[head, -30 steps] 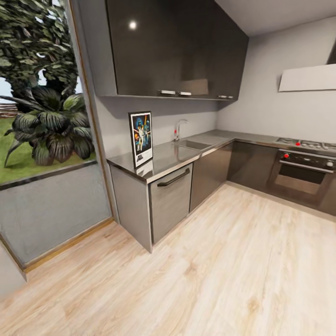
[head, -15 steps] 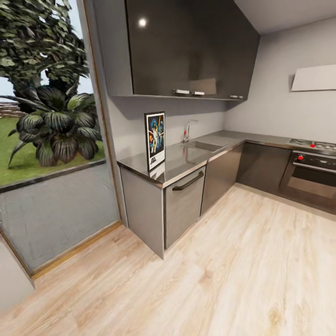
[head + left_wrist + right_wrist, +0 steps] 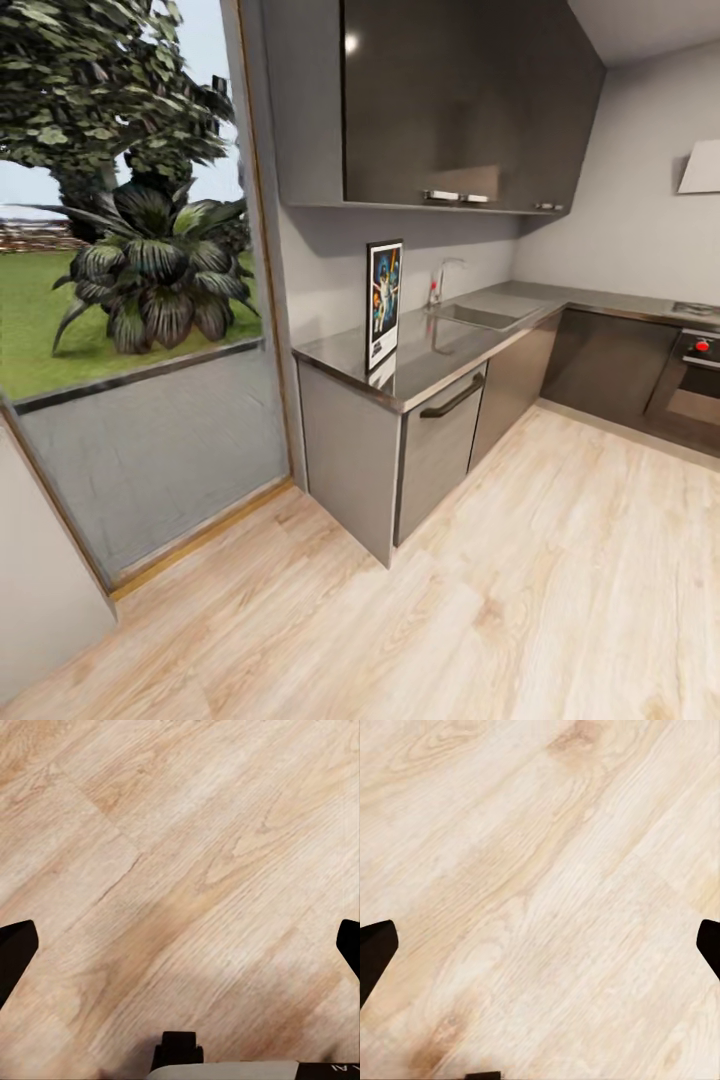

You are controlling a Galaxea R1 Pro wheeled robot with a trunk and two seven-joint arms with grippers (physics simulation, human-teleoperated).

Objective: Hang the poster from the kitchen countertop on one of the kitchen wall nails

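Nearest, the left gripper [image 3: 180,945] and right gripper [image 3: 540,945] both hang over bare wood floor [image 3: 520,600], jaws spread wide with the dark fingertips [image 3: 15,956] at the frame edges and nothing between them. Well ahead of both stands the counter [image 3: 440,355], and on its near end the poster [image 3: 384,303] stands upright. Farther along the counter are the sink [image 3: 478,317] and faucet [image 3: 440,280], then the oven [image 3: 690,380] at the far wall.

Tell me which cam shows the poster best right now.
Head view: the poster stands upright on the kitchen countertop, near its window end, artwork legible. Both wrist views look down at the wood floor, with open jaws at the edges.
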